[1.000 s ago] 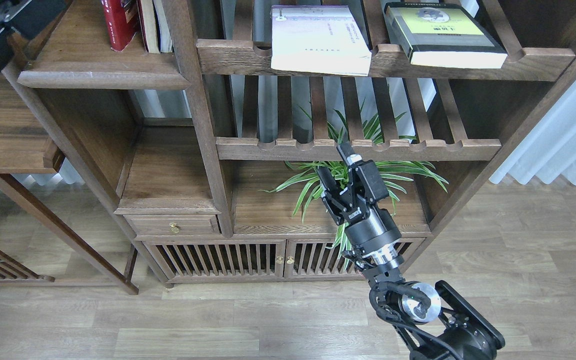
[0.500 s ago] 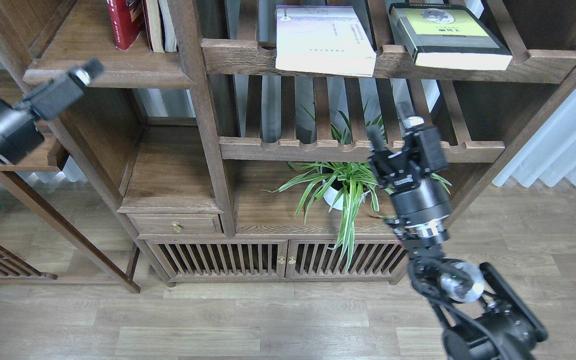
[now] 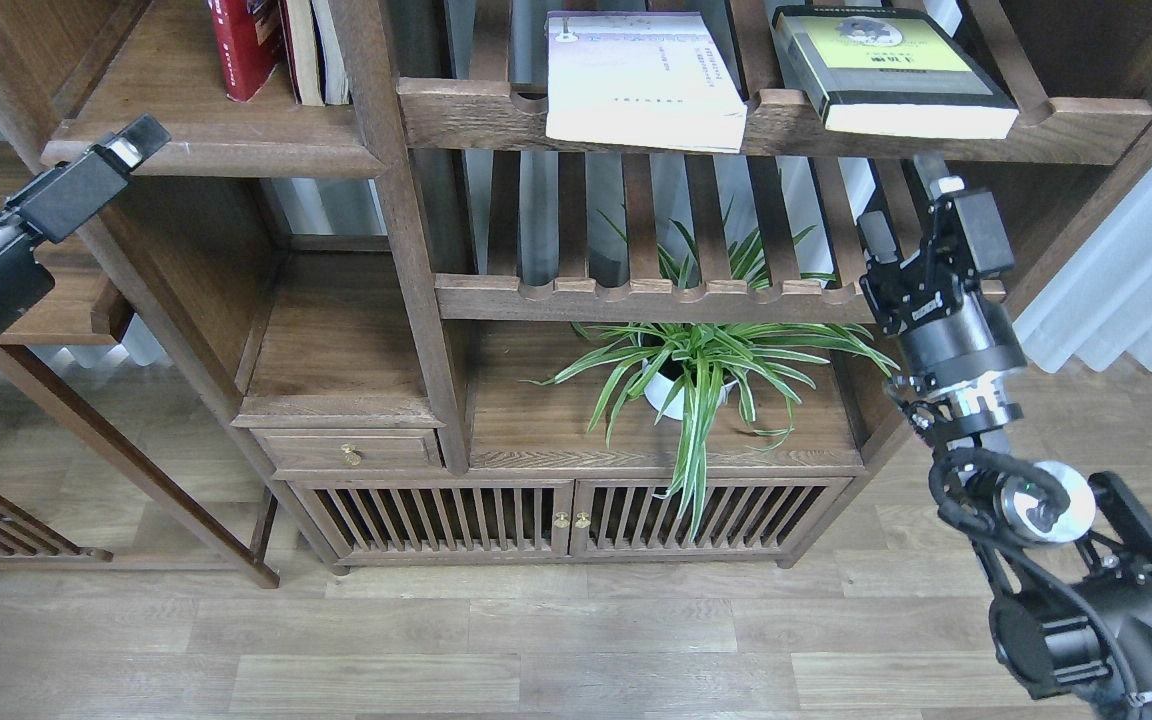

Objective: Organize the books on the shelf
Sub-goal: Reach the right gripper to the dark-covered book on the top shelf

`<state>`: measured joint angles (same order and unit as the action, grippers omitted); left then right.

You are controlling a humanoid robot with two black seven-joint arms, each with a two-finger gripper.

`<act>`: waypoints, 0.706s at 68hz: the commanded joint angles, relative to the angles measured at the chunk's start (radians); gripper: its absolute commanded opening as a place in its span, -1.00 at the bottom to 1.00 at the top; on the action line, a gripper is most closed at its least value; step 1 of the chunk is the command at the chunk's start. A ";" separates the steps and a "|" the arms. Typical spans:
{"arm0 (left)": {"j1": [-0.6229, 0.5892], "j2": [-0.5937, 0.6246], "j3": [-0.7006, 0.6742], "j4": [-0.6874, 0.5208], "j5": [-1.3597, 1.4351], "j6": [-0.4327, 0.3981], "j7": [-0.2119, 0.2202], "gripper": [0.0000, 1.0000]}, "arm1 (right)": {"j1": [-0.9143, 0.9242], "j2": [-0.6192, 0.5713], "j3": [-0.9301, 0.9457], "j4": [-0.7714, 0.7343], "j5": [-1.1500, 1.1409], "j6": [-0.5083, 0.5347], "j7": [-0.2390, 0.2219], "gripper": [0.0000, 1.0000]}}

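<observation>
My right arm rises from the lower right corner, elbow joint low, forearm and wrist angled up to the right end of the lower slatted rack (image 3: 716,297); my right gripper (image 3: 904,215) points upward with its two fingers spread apart, nothing between them; my left arm enters well left of that rack, and my left gripper (image 3: 126,145) shows side-on, its fingers indistinguishable.

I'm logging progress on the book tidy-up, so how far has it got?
Done: the red book stands upright on the solid shelf. In hand: nothing; the right gripper is open and empty below the upper slatted rack, and the left gripper holds no book. Left: the pale book and the yellow-green book lie flat on that rack.
</observation>
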<state>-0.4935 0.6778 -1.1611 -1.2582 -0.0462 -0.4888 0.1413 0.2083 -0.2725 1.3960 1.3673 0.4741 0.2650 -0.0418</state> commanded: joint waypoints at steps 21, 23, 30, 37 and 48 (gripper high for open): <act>-0.002 -0.020 0.000 0.010 0.000 0.000 0.000 1.00 | 0.105 -0.005 0.066 -0.060 -0.002 -0.128 -0.004 0.90; -0.002 -0.021 0.000 0.010 0.000 0.000 0.000 1.00 | 0.108 -0.004 0.070 -0.060 -0.002 -0.131 -0.006 0.90; -0.002 -0.024 0.000 0.014 0.000 0.000 0.000 1.00 | 0.118 -0.008 0.074 -0.060 -0.002 -0.132 -0.010 0.84; -0.002 -0.032 0.000 0.014 0.000 0.000 0.000 1.00 | 0.120 -0.014 0.075 -0.060 0.000 -0.133 -0.010 0.73; -0.005 -0.032 -0.003 0.014 0.000 0.000 0.000 1.00 | 0.121 -0.010 0.075 -0.060 0.003 -0.133 -0.010 0.56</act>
<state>-0.4978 0.6463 -1.1611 -1.2441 -0.0461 -0.4888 0.1411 0.3295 -0.2853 1.4709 1.3070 0.4764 0.1320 -0.0521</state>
